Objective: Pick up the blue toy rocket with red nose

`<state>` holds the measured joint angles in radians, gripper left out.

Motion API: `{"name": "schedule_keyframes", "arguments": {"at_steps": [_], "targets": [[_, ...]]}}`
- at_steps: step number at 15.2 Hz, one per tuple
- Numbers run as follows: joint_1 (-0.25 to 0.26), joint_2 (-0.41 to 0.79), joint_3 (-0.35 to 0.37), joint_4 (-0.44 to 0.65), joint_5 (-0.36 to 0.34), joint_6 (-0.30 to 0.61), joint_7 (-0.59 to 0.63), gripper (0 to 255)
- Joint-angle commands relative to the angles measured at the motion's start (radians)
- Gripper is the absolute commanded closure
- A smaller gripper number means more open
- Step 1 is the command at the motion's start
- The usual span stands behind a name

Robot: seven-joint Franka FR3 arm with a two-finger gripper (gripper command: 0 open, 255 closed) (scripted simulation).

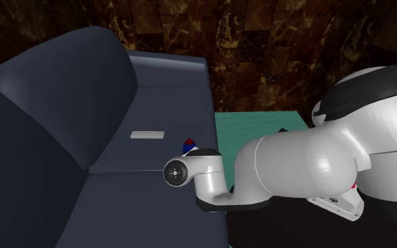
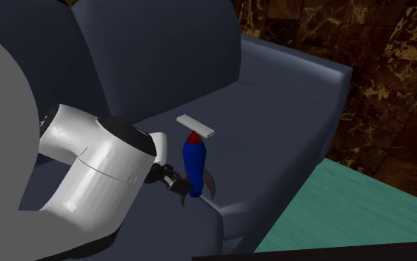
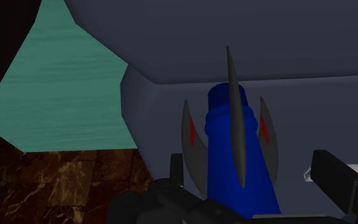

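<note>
Dark marbled walls are backing a slate-blue sofa (image 2: 288, 96), and I am reading the second exterior view from its left. The white arm (image 2: 88, 174) is reaching in low over the seat. The gripper (image 2: 181, 190) is sitting at the foot of the blue toy rocket (image 2: 194, 164), which is standing upright, red nose up, near the front edge of the cushion. A flat white slab (image 2: 196, 127) is lying on the seat just behind it, and a teal rug (image 2: 347, 215) is lying on the floor to the right. I am worrying mostly about a topple. The rocket is balancing tall on a soft cushion, so a finger arriving first on one side could be pushing it over, and perhaps off the edge towards the rug. I am also watching the grey fins (image 3: 236, 121), since closing on a curved fin instead of the body could be twisting the toy out of the grasp. In the wrist view the fingers (image 3: 336, 181) are standing wide apart, straddling the blue body and gripping nothing. The rocket is sitting nearer one finger than the other, just beside it, and I cannot tell whether that fin is touching.
</note>
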<state>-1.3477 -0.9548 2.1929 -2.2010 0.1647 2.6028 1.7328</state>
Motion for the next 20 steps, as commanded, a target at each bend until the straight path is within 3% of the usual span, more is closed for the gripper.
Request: {"name": "schedule_keyframes", "arguments": {"at_steps": [1, 5, 6, 15, 20], "targets": [[-0.019, -0.022, 0.023, 0.013, 0.009, 0.013, 0.006, 0], [-0.039, -0.047, 0.049, 0.027, 0.019, 0.028, 0.014, 0], [-0.041, -0.048, 0.049, 0.029, 0.019, 0.028, 0.014, 255], [-0.039, -0.048, 0.049, 0.027, 0.019, 0.028, 0.014, 255], [0.000, 0.001, -0.002, 0.000, -0.001, -0.002, -0.001, 255]]}}
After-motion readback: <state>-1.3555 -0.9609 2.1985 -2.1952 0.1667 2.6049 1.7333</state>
